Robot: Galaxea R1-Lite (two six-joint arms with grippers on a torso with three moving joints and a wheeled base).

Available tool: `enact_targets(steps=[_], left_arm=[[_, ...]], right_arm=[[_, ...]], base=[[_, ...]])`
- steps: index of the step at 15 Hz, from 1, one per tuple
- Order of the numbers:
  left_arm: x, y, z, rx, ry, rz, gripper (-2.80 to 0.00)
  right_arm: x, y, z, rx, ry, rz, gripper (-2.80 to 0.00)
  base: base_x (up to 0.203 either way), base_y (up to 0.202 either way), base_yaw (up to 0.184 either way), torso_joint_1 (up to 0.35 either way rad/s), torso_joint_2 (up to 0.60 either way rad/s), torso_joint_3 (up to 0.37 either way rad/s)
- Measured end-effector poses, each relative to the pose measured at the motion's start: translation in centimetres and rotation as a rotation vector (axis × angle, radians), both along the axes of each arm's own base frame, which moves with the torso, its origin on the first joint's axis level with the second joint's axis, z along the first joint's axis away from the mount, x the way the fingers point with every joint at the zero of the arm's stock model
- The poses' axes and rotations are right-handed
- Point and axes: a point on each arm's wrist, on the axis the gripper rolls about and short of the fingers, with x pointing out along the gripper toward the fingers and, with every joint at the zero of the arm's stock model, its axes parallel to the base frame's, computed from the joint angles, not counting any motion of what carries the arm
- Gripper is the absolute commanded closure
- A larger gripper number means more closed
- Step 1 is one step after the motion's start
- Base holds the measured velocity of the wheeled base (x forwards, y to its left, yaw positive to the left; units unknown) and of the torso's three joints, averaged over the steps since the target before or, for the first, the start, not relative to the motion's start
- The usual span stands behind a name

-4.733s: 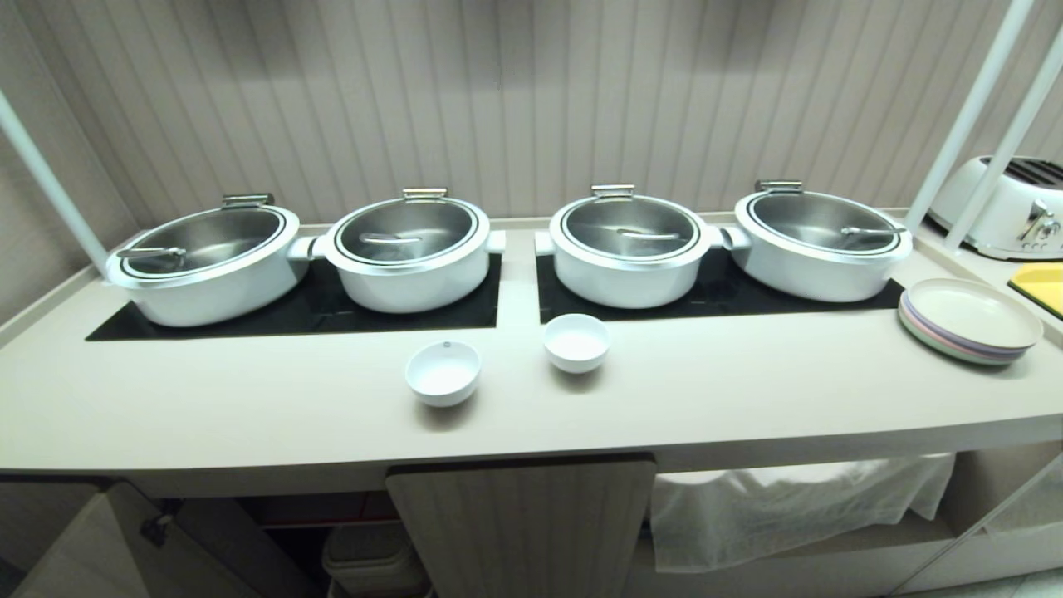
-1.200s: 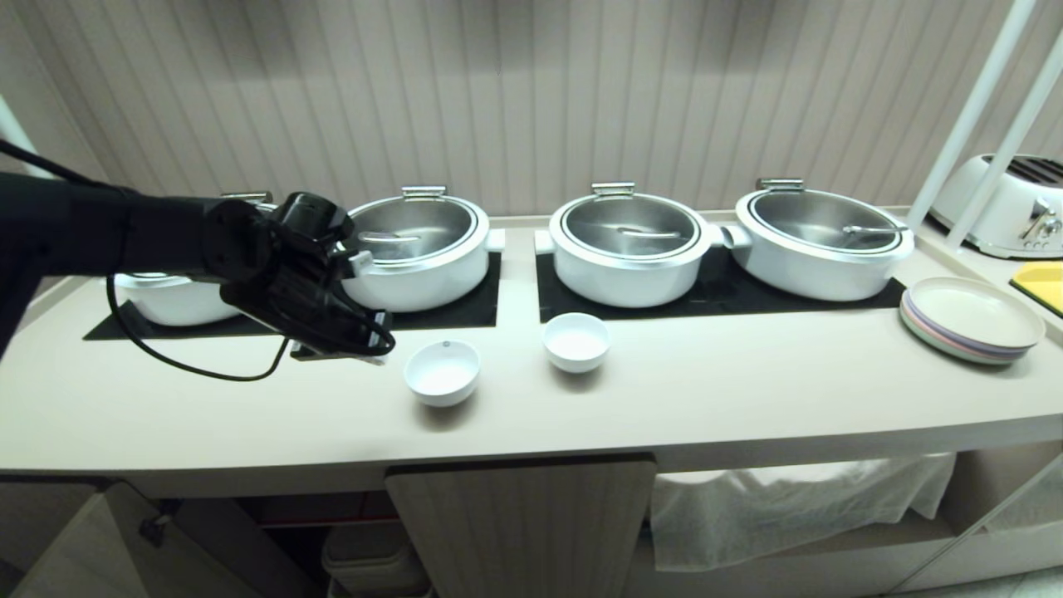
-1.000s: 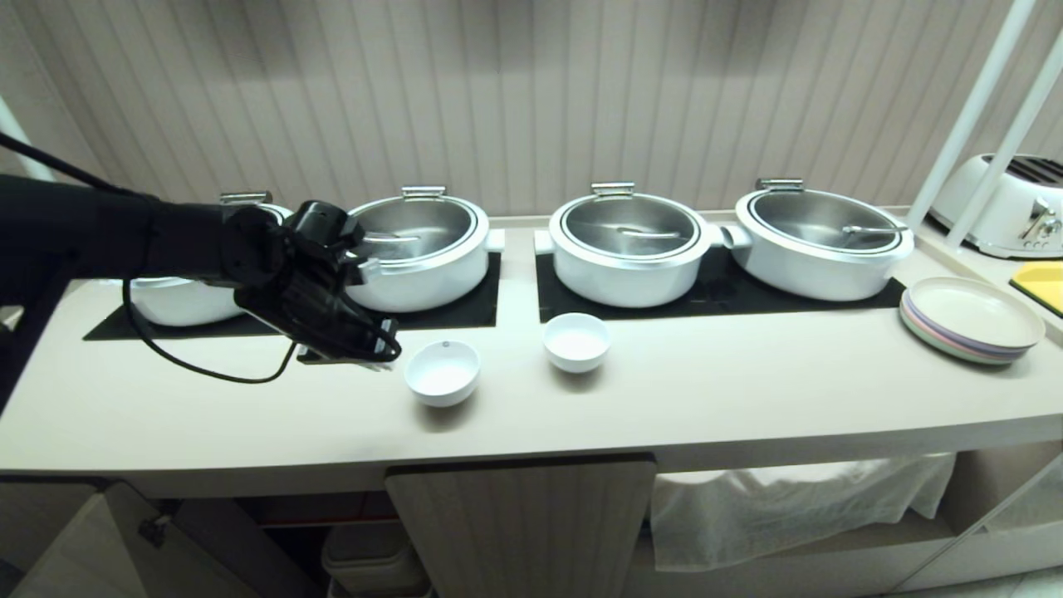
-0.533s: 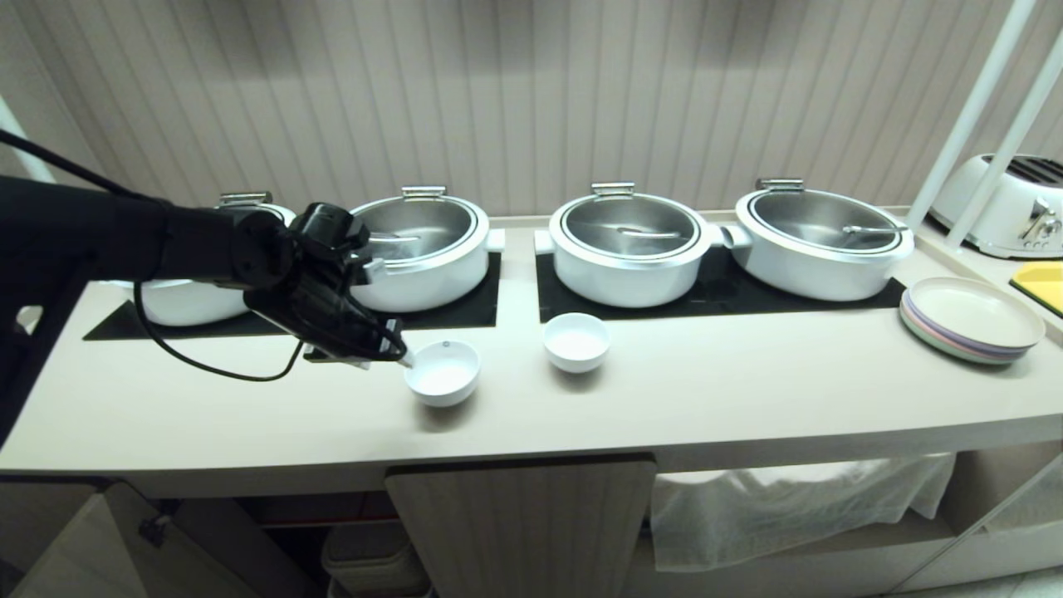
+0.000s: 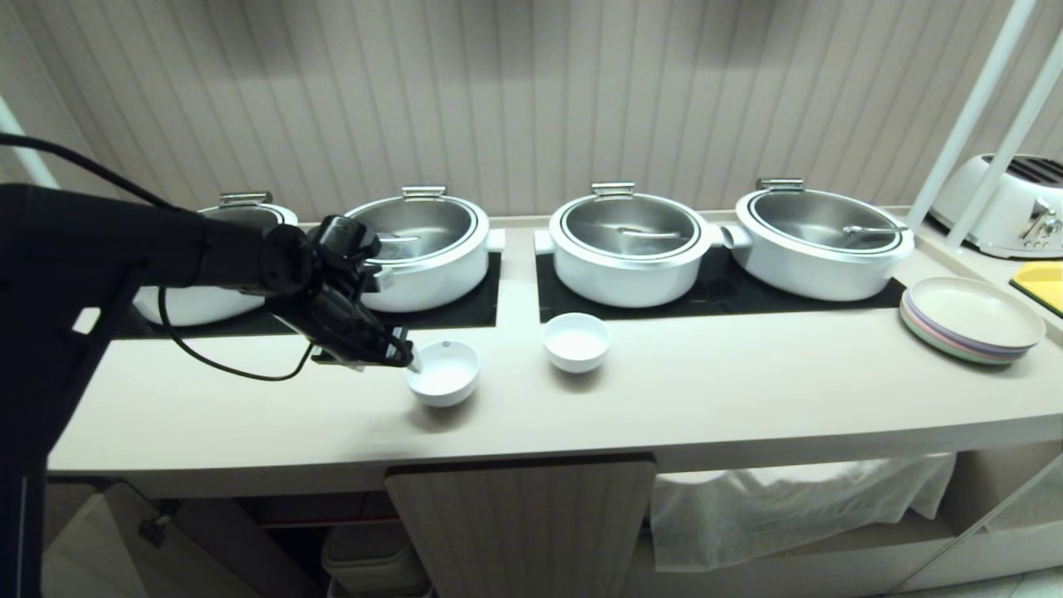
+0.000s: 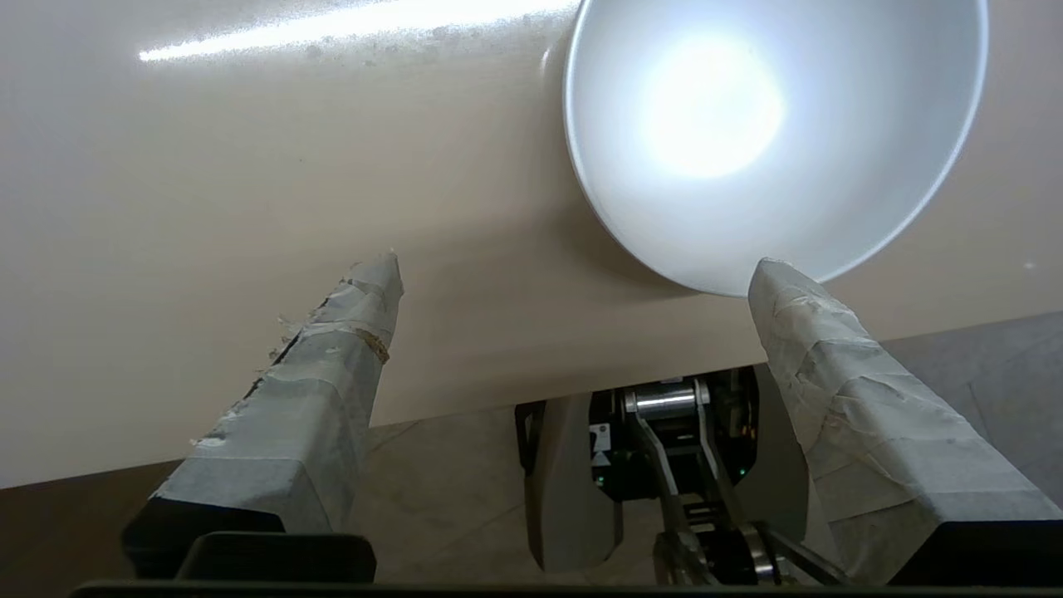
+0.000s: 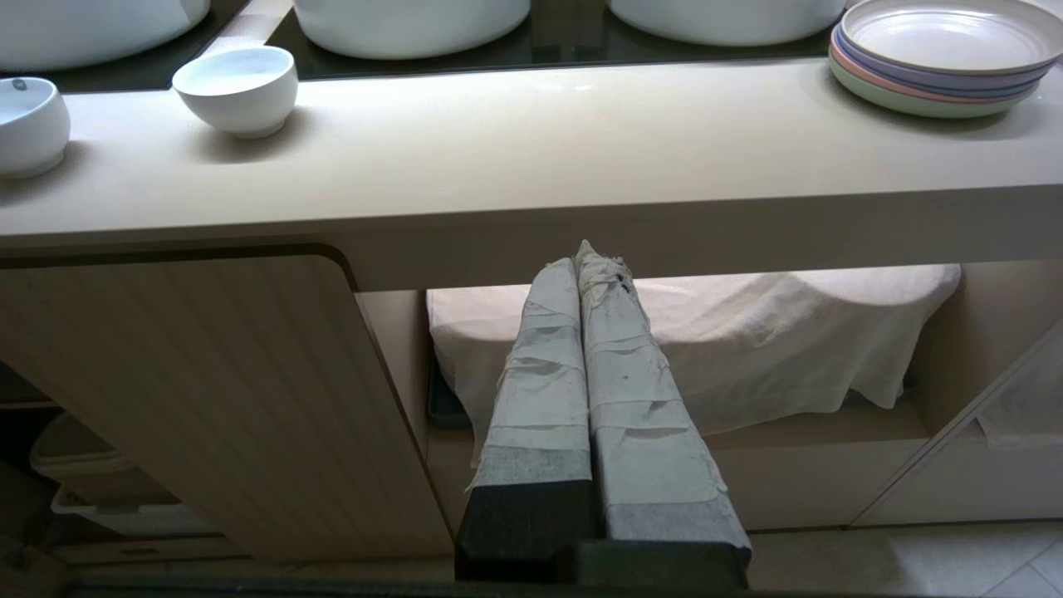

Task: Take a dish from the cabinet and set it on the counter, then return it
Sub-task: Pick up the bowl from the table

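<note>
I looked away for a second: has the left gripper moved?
Yes. The left gripper has moved rightward along the counter to the dish, which has stayed put; its fingers now stand open at the rim.

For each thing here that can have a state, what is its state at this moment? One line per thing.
dish: upright, empty, on the counter, not gripped.
left claw: open, one fingertip at the dish rim.
right claw: shut, empty, parked below the counter edge.
second white bowl: upright, on the counter.
plates: stacked.
middle cabinet door: closed.
pots: lidded.
</note>
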Motion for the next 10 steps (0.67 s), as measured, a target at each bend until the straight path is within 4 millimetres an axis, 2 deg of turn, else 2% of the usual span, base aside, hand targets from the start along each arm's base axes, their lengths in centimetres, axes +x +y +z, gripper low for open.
enact_targets(steps=[5,10], left_arm=[[2.7,-0.6,-1.1,0.01,-0.032,0.008,-2.8],[3.9,-1.0,-2.7,0.015,0.004,0.007,-2.8]], right_arm=[[0.0,0.0,0.0,0.0,0.0,0.0,0.0],[0.0,0.0,0.0,0.0,0.0,0.0,0.0]], base=[[0.0,0.0,0.0,0.0,0.0,0.0],[0.0,0.0,0.0,0.0,0.0,0.0]])
